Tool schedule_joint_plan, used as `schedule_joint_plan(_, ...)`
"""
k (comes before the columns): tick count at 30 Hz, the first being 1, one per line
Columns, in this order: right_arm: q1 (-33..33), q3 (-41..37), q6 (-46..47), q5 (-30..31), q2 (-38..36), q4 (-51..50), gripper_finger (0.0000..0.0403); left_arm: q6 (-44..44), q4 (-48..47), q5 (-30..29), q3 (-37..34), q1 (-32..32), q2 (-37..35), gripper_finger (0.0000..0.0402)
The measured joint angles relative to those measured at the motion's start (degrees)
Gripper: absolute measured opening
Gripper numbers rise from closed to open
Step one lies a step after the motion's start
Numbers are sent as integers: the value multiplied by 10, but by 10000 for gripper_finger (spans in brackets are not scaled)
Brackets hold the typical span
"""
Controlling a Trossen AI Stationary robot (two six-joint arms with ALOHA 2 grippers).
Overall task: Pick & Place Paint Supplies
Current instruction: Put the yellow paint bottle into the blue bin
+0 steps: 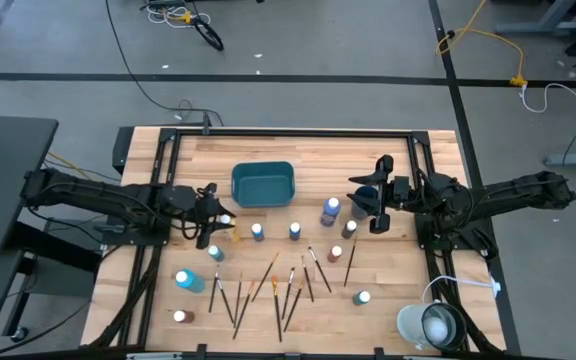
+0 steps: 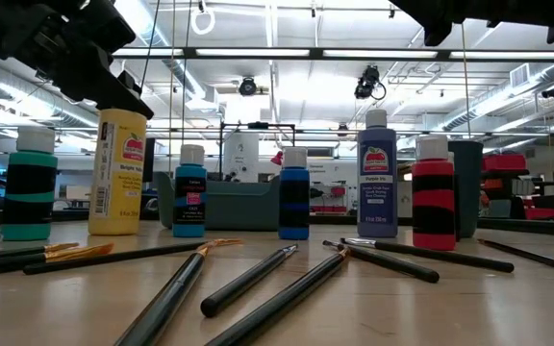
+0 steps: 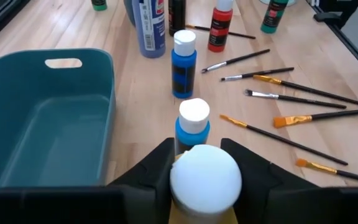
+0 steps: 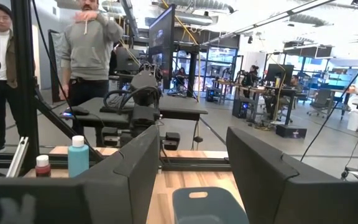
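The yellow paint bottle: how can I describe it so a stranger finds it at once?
Start at the teal tray in the middle of the table, then look toward the left arm. The left gripper has its fingers around the yellow paint bottle. It is the only yellow bottle, wider than the blue bottle beside it.

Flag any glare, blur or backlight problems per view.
Low view: ceiling lights behind blow out, so the yellow bottle and purple bottle stand backlit; near brushes are soft. Left wrist view: the white cap between the left claw fingers is overexposed. Right wrist view: bright windows wash out the room.
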Motion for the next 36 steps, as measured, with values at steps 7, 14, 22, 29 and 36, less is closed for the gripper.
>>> schedule_joint_plan(7,0,0,0,0,0,0,191,-32,13,1,-2,0,1,122)
schedule_joint_plan(14,0,0,0,0,0,0,191,-8,28,-22,30,0,1,122)
schedule_joint_plan(22,0,0,0,0,0,-1,191,14,-6,-54,89,0,1,122)
schedule_joint_plan(29,0,0,0,0,0,-2,191,51,-6,-154,119,3,5,122)
schedule_joint_plan(36,0,0,0,1,0,-5,191,42,22,-188,121,48,34,122)
